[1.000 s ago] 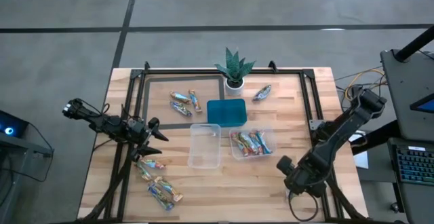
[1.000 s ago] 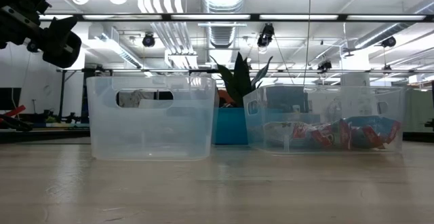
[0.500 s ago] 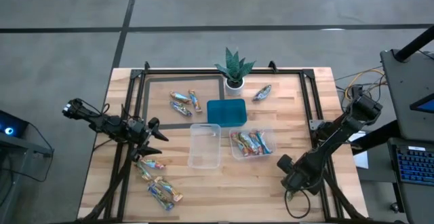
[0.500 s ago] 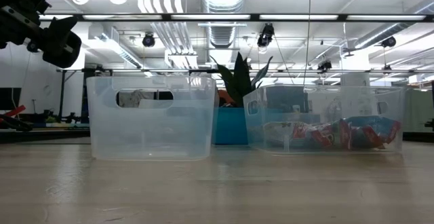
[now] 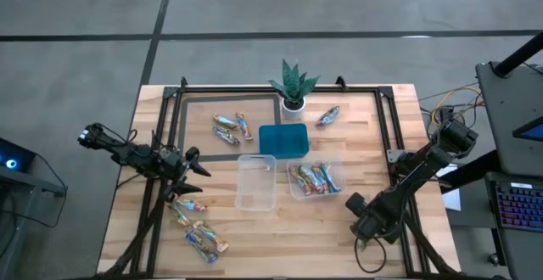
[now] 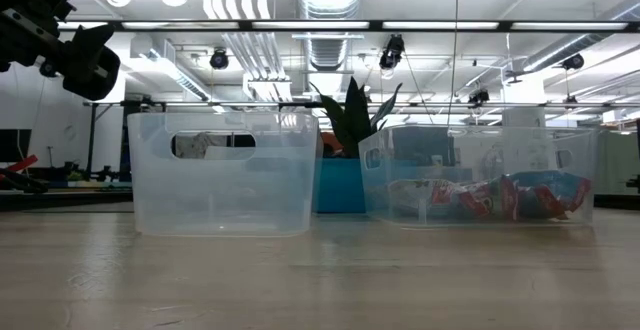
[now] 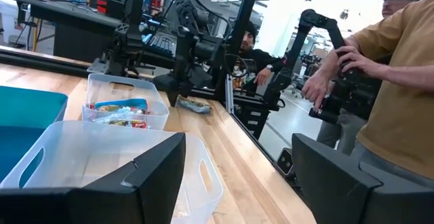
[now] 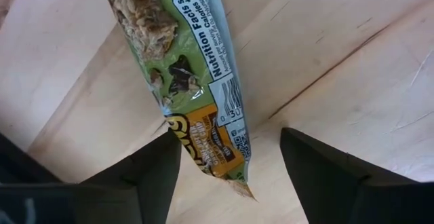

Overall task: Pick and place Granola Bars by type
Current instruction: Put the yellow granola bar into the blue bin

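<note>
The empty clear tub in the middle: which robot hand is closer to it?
Left. The left gripper hovers just beside the empty tub; the right gripper sits farther off, beyond the filled tub, near the table's edge.

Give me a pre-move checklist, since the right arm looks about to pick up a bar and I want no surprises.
1. Right gripper open: ok, its fingers are spread.
2. Bar lined up: ok, the green-wrapped granola bar lies on the table with one end between the fingers.
3. Bar already gripped: not ok, no finger is touching it.
4. Bins ready: ok, the left tub is empty and the right tub holds bars.
5. Left gripper out of the way: ok, open near the table's left side.
6. Which tub suits this bar: cannot tell.
</note>
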You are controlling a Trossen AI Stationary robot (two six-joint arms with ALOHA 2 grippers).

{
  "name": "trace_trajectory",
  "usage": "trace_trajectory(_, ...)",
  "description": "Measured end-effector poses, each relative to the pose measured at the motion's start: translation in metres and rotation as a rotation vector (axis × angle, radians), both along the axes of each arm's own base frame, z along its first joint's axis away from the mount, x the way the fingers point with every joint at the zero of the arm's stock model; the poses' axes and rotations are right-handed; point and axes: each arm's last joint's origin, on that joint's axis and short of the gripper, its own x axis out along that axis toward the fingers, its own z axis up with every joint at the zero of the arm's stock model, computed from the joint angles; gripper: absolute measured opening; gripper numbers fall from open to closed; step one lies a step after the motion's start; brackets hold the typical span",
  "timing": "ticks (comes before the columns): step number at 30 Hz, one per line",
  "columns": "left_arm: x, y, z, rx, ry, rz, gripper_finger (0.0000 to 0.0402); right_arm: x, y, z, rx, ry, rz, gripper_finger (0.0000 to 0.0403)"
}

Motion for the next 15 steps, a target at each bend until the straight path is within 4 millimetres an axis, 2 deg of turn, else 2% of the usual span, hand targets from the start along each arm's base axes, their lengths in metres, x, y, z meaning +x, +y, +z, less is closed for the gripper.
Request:
trace_trajectory(8, 0.0, 0.0, -0.0001, 0.0, 0.0, 0.0, 0.025, 0.0007, 0.0003, -0.0001, 0.001, -0.007, -0.006, 0.0183)
trace_trajectory(15, 0.0, 0.0, -0.0001, 0.0, 0.0, 0.0, 0.025, 0.0021, 0.0035, 0.0012, 0.037, 0.004, -0.053, 0.0113)
